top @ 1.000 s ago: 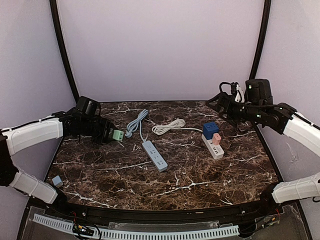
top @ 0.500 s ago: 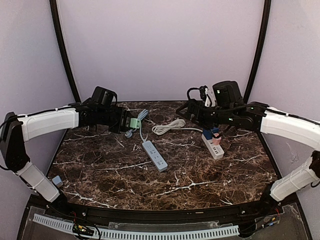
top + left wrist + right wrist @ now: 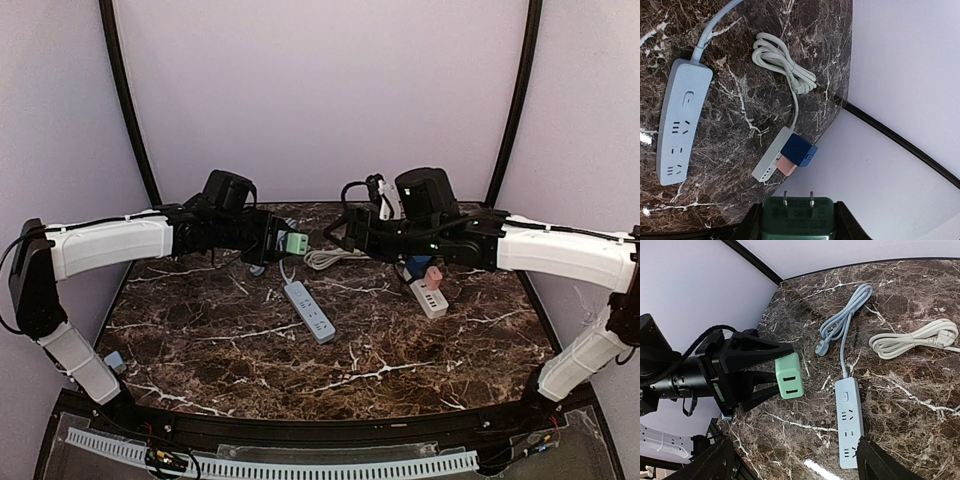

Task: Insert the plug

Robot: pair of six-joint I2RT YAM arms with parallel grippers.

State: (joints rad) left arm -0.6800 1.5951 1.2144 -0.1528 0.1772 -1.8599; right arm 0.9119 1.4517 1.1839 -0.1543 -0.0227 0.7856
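the left gripper [image 3: 280, 243] reaches in from the left over the far part of the marble table [image 3: 200, 340] and is clamped tight on the green plug [image 3: 295, 242], carrying it in the air, well above the surface and touching nothing else. the left wrist view shows the plug [image 3: 797, 215] squeezed on its two flat sides, with two thin metal prongs pointing straight out, away from the wrist. in the right wrist view that front face [image 3: 789, 375] shows two dark marks, probably those prongs seen end-on, though it's hard to be sure at that angle. it looks like a small, stiff, light block of smooth plastic, so it should carry easily but may twist or slip in the grip when pushed. the body's side faces are the place to hold it, clear of the prongs, which could bend if driven in crooked. below and a little right lies the blue-grey power strip [image 3: 309, 311], flat, sockets up; it looks light enough to slide on the polished stone. the right gripper [image 3: 345, 235] hangs near the plug, facing it, spread wide with nothing between its fingers. further right a white power strip [image 3: 769, 160] already carries a blue cube [image 3: 799, 150] and a pink adapter [image 3: 785, 164].
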